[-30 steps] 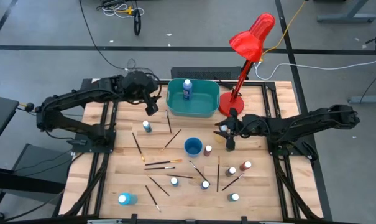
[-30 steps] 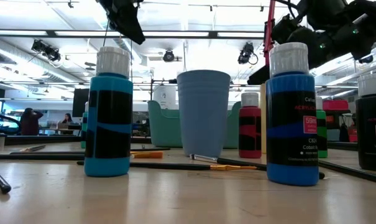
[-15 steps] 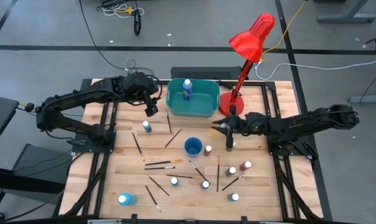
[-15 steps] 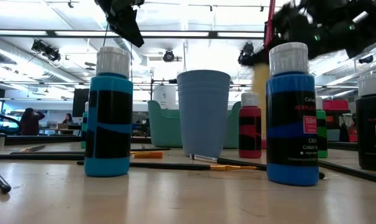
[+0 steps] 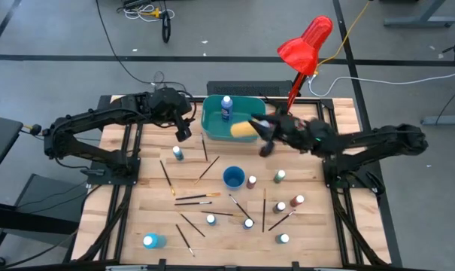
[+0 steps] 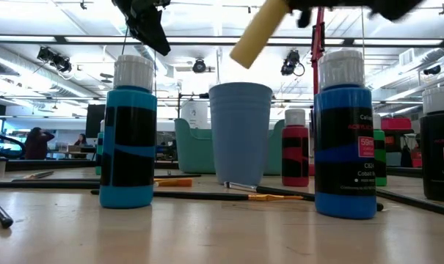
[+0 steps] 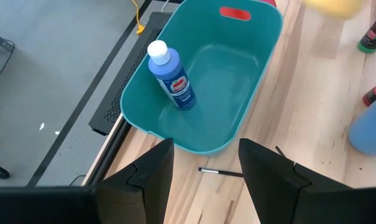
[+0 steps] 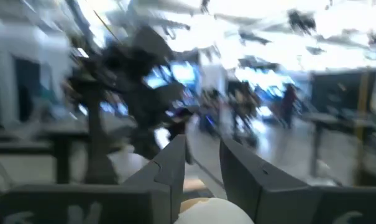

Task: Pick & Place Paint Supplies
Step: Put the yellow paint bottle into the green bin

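We see a yellow paint bottle (image 5: 244, 129) lying nearly level above the teal tub (image 5: 212, 126), its base pointing to nine o'clock. Our right gripper (image 5: 263, 129) clamps its cap end, which is hidden. Our left gripper (image 7: 203, 163) hovers parted, holding nothing, near the tub.

bottle (image 5: 226, 107) in tub (image 5: 212, 128) | cup (image 5: 233, 178) before tub | lamp (image 5: 305, 44) right

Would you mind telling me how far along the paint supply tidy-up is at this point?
Done: one blue bottle lies in the teal tub. In hand: the right gripper carries a yellow bottle over the tub's edge. Left: most bottles and all brushes remain on the table; the left gripper waits open beside the tub.
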You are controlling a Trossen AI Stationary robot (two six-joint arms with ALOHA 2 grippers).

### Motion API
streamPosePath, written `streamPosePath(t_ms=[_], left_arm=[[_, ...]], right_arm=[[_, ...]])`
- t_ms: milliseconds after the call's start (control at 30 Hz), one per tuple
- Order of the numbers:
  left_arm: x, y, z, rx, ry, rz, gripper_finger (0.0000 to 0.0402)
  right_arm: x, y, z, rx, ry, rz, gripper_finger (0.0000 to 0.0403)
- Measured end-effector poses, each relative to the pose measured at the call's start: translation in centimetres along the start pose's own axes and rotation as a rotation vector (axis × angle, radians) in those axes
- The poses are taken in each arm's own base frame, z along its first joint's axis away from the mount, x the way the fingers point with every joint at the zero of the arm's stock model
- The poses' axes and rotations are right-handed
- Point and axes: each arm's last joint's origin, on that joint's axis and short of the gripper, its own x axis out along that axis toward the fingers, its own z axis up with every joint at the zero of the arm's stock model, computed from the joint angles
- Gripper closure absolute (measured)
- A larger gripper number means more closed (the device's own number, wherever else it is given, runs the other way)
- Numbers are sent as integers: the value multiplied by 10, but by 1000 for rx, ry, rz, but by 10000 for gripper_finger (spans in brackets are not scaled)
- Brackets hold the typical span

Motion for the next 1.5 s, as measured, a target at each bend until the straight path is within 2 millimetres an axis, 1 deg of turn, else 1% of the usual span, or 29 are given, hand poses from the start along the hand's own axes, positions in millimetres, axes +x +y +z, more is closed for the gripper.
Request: streamPosePath(t_ms=[33, 100, 167, 233, 333, 467, 633, 700, 833, 933, 1033, 1233, 1333, 1500], left_arm=[[0, 0, 0, 0, 1, 0, 210], [0, 0, 0, 0, 2, 0, 210], [0, 0, 0, -1, 2, -5, 210], [0, -1, -1, 5, 6, -8, 210], [-1, -3, -1, 11, 8, -15, 210], [-2, -7, -1, 22, 7, -26, 210], [-3, -11, -1, 36, 8, -40, 210], [-3, -12, -1, 39, 11, -42, 210], [-3, -12, -1, 40, 11, -42, 210], [-3, -12, -1, 40, 11, -42, 210], [-3, -12, -1, 40, 11, -41, 210], [-3, -12, -1, 39, 11, -41, 210], [-3, -12, -1, 39, 11, -41, 210], [-3, -12, -1, 39, 10, -41, 210]], right_arm=[[11, -2, 0, -31, 63, -33, 314], [32, -7, -5, -65, 188, -115, 314], [50, -15, -17, -37, 268, -172, 314], [66, -20, -30, -4, 293, -196, 314], [84, -28, -56, 34, 347, -265, 314], [96, -40, -93, 57, 403, -374, 314], [103, -50, -121, 33, 439, -468, 314], [103, -53, -129, 21, 461, -485, 314], [104, -62, -131, 20, 467, -513, 314], [102, -72, -135, 10, 508, -537, 314], [101, -82, -137, 52, 505, -571, 314], [101, -99, -139, 127, 498, -579, 314], [102, -104, -146, 147, 508, -571, 314], [104, -108, -166, 151, 541, -560, 314]])
